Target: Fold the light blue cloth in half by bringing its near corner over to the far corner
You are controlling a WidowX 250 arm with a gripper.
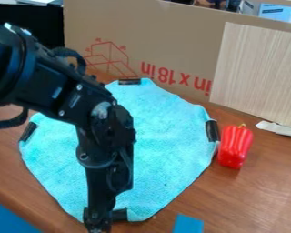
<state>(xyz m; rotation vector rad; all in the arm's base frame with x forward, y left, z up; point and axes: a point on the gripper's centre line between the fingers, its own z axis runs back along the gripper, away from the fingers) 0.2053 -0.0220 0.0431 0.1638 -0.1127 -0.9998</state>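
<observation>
The black gripper (pixel 98 222) hangs low at the bottom left of centre, over the near edge of a turquoise cloth (pixel 166 136). Right beside it is a black piece (pixel 119 215) at the cloth's edge; whether the two touch, I cannot tell. The cloth lies spread on the brown table (pixel 263 191), with more black pieces at its back, left and right edges. A red toy pepper (pixel 235 146) with a short stem lies to the right of the cloth. The arm covers part of the cloth's left side.
Behind the cloth stands a cardboard wall (pixel 172 41) with red print, and a pale wood-grain panel (pixel 257 73) leans at the right. A white strip (pixel 278 129) lies near the panel's foot. Blue objects sit at the near edge (pixel 188 224) and the bottom left corner (pixel 8 218).
</observation>
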